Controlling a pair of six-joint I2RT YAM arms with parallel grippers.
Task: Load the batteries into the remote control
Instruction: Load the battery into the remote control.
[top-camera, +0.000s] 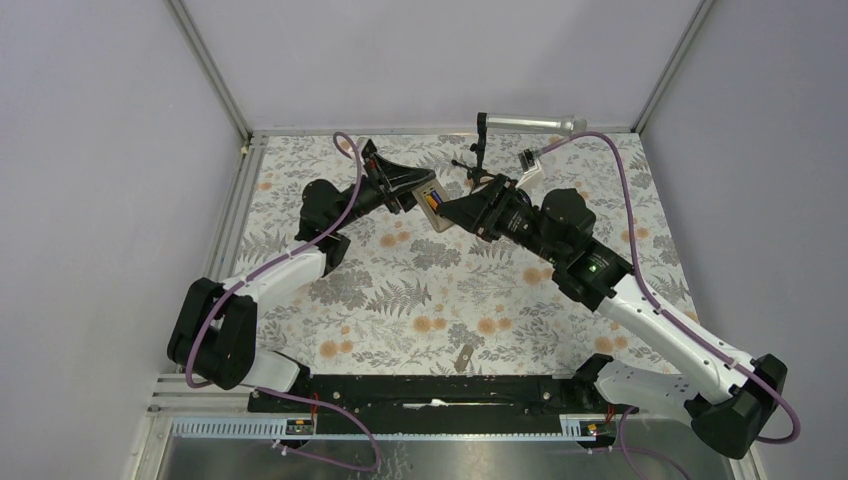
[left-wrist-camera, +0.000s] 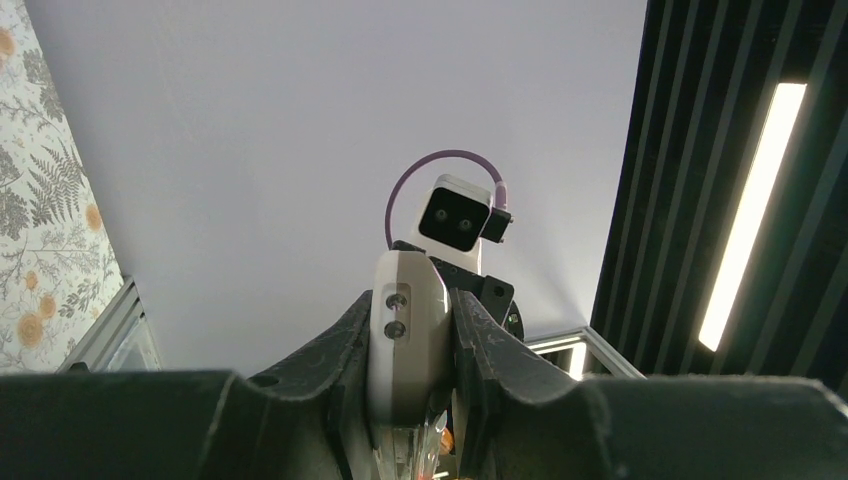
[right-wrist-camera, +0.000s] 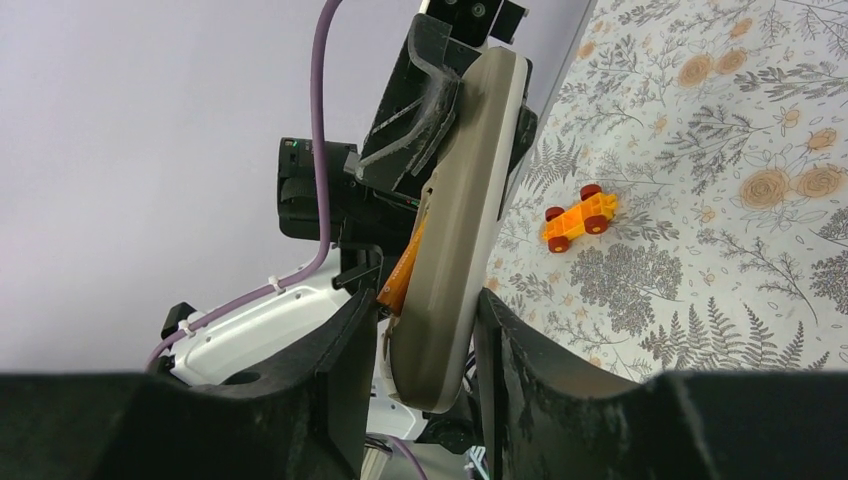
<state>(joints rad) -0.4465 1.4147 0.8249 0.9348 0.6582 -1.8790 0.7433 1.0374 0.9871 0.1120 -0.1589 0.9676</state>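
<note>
Right wrist: right end effector (right-wrist-camera: 430, 310) straddles remote control (right-wrist-camera: 470, 180) edges, above table (right-wrist-camera: 700, 200).

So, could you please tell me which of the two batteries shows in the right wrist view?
The orange battery, a sliver along the edge of the remote control; the other does not show there. It is not the toy car.

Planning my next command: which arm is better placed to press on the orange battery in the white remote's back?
Right, probably. The left jaws are clamped on the small white oblong remote control, steadying it; the right jaws straddle its other end, beside the slim orange battery.
</note>
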